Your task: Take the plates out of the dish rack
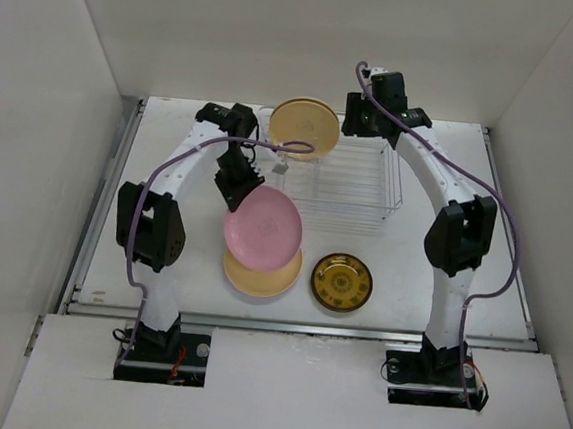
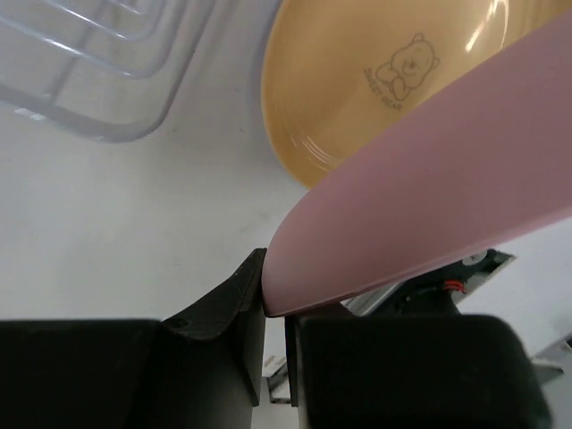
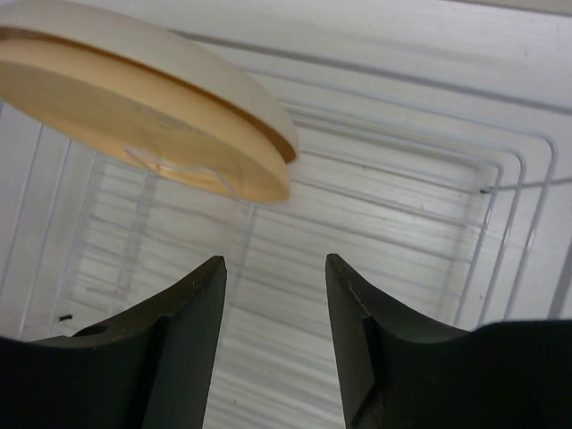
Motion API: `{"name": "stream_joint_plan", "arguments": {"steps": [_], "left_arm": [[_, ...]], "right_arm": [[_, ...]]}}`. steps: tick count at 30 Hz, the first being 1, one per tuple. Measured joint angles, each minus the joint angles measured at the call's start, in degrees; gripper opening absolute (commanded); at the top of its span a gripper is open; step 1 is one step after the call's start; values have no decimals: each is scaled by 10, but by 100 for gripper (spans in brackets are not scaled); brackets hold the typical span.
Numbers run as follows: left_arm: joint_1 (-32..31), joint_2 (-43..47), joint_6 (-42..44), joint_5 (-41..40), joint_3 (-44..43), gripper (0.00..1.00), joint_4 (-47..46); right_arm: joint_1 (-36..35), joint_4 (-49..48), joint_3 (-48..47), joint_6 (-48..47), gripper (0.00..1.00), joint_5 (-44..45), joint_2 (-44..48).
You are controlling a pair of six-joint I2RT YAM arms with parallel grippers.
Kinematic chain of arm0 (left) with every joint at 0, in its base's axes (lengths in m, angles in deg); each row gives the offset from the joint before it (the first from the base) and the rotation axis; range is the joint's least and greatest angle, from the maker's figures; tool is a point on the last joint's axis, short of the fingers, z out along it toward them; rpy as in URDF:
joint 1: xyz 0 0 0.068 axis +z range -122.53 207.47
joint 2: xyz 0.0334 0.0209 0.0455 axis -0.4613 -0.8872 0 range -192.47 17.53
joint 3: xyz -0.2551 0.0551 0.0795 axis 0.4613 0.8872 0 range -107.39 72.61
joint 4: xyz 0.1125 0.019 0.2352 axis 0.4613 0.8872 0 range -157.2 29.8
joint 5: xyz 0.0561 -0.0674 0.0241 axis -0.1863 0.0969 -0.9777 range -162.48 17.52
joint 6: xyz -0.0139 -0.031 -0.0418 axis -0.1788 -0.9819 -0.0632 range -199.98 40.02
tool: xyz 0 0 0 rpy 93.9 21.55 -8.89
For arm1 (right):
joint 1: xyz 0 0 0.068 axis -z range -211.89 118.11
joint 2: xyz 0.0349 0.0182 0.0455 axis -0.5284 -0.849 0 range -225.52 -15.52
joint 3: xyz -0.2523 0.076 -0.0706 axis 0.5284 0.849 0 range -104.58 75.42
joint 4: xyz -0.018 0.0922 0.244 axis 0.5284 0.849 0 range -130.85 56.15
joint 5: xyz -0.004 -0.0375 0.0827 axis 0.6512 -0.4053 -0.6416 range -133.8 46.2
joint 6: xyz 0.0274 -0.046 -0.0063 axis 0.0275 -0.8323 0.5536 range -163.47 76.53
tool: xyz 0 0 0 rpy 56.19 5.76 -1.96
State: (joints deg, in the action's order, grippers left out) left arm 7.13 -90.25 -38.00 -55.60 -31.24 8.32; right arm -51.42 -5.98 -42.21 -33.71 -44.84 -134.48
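The wire dish rack (image 1: 349, 185) stands at the table's back middle. A cream plate (image 1: 304, 128) stands on edge at its left end. My left gripper (image 1: 240, 192) is shut on the rim of a pink plate (image 1: 262, 225), held tilted just above a yellow plate (image 1: 261, 275) lying on the table. In the left wrist view my gripper (image 2: 275, 304) pinches the pink plate (image 2: 429, 197) over the yellow plate (image 2: 375, 80). My right gripper (image 1: 359, 116) hovers open and empty over the rack's back edge. Its view shows the gripper (image 3: 275, 268), the cream plate (image 3: 152, 116) and the rack wires (image 3: 402, 197).
A dark brown-and-yellow patterned plate (image 1: 342, 282) lies flat on the table to the right of the yellow plate. A corner of the rack (image 2: 89, 98) shows in the left wrist view. White walls enclose the table on three sides.
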Motion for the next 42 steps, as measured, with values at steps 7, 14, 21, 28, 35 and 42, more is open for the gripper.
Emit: {"name": "stream_joint_plan", "arguments": {"steps": [7, 14, 21, 28, 35, 42], "left_arm": [[-6, -76, 3, -16, 23, 7, -7], [-25, -90, 1, -33, 45, 59, 12], [-24, -92, -7, -39, -2, 69, 20], [34, -109, -144, -22, -204, 69, -13], [52, -185, -314, -128, -237, 65, -113], [47, -249, -398, -164, -251, 18, -140]], "right_arm": [[-8, -45, -49, -25, 60, -1, -60], [-10, -89, -80, -30, 61, -9, -86], [-14, -110, -113, -31, 53, -26, -139], [-16, -126, -113, -50, 17, -19, -153], [-17, -136, -94, -70, 14, 0, -154], [-23, -139, -84, -76, 11, 15, -151]]}}
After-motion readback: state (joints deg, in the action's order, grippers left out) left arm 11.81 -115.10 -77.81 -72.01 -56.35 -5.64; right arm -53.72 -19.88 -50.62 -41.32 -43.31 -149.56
